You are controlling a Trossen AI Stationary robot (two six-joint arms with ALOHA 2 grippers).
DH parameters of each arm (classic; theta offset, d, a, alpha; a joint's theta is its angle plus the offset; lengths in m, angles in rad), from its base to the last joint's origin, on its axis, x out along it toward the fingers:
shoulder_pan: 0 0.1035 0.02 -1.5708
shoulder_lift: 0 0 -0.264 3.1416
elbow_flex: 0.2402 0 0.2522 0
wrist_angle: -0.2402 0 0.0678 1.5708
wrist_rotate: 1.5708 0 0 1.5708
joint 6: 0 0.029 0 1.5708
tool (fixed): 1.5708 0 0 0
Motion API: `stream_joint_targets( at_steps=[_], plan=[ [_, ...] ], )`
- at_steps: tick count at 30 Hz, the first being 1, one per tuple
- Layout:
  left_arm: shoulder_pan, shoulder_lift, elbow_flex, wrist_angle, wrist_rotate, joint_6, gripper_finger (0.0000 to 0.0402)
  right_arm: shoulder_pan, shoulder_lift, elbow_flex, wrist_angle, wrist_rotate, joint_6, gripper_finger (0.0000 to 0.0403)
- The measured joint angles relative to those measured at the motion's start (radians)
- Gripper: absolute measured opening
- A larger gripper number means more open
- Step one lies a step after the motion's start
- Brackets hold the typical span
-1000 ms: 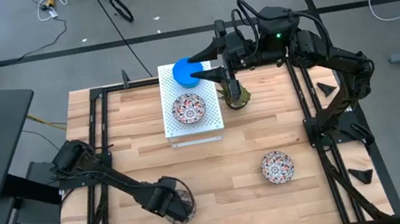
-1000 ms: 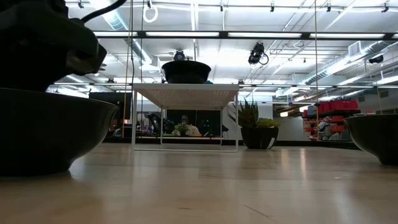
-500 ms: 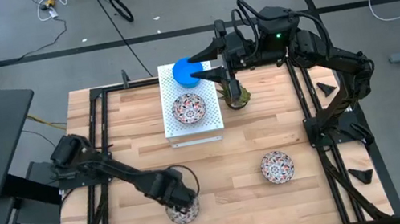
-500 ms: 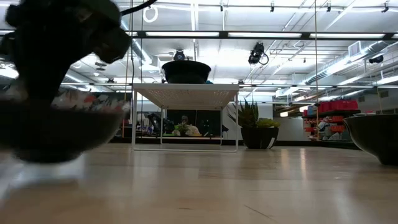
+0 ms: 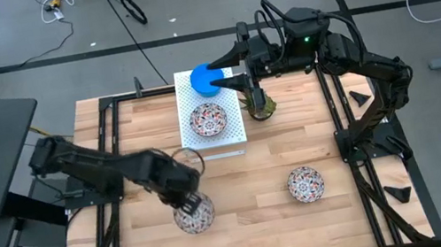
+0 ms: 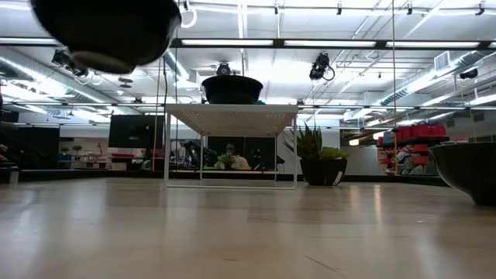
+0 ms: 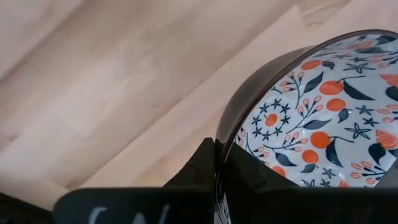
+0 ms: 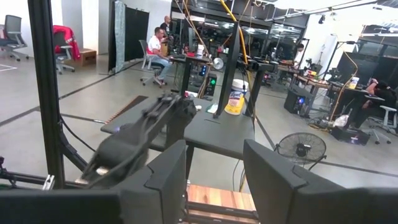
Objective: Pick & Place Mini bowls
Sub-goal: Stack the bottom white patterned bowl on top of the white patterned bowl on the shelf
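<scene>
My left gripper (image 5: pixel 185 203) is shut on a patterned mini bowl (image 5: pixel 193 214), white inside with orange-and-blue flowers and dark outside. The bowl hangs above the near left part of the table and shows as a dark underside (image 6: pixel 105 31) high in the low view. Another patterned bowl (image 5: pixel 208 120) and a blue bowl (image 5: pixel 206 79) sit on the white perforated box (image 5: pixel 215 142). A third patterned bowl (image 5: pixel 305 185) rests on the table at the near right. My right gripper (image 8: pixel 214 174) stands open, held high over the table's far edge beside the blue bowl. My left gripper pinches the bowl's rim (image 7: pixel 219 152), with one finger (image 7: pixel 252 174) inside the bowl and the other (image 7: pixel 198 167) against its dark outer wall. The fingers come from above, pointing steeply down. The bowl hangs below them, lifted clear of the table and slightly tilted.
A small potted plant (image 5: pixel 261 109) stands just right of the box. Black frame rails (image 5: pixel 110 160) run along the table's left and right sides. Bare wood (image 5: pixel 251 199) lies between the held bowl and the near-right bowl.
My left gripper has risen with the patterned bowl, which stood on the table a second ago and now hangs clear of it, high in the low view. The gripper has also drifted a little toward the far edge.
</scene>
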Motion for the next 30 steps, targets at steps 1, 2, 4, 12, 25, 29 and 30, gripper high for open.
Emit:
stream_joint_targets(
  at_steps=[1, 2, 4, 12, 25, 29, 30],
  plan=[
    [0.019, -0.021, 0.000, -0.012, 0.006, 0.013, 0.0011, 0.000, 0.000, 0.000, 0.000, 0.000, 0.000, 0.0162],
    [0.039, -0.042, 0.000, -0.021, 0.017, 0.021, 0.0011, 0.000, 0.000, 0.000, 0.000, 0.000, 0.000, 0.0162],
    [0.081, -0.081, 0.000, -0.040, 0.046, 0.044, 0.0011, 0.000, 0.000, 0.000, 0.000, 0.000, 0.000, 0.0162],
    [0.260, -0.213, 0.000, -0.083, 0.170, 0.106, 0.0011, 0.000, 0.000, 0.000, -0.001, 0.000, 0.000, 0.0162],
    [0.546, -0.235, 0.000, -0.086, 0.292, 0.204, 0.0011, 0.000, 0.000, 0.000, -0.001, 0.000, 0.000, 0.0162],
    [0.613, -0.234, 0.014, -0.103, 0.287, 0.224, 0.0011, 0.000, 0.000, 0.000, -0.001, 0.000, 0.000, 0.0162],
    [0.631, -0.228, 0.029, -0.115, 0.284, 0.229, 0.0011, 0.000, 0.000, 0.000, -0.001, 0.000, 0.000, 0.0162]
  ],
)
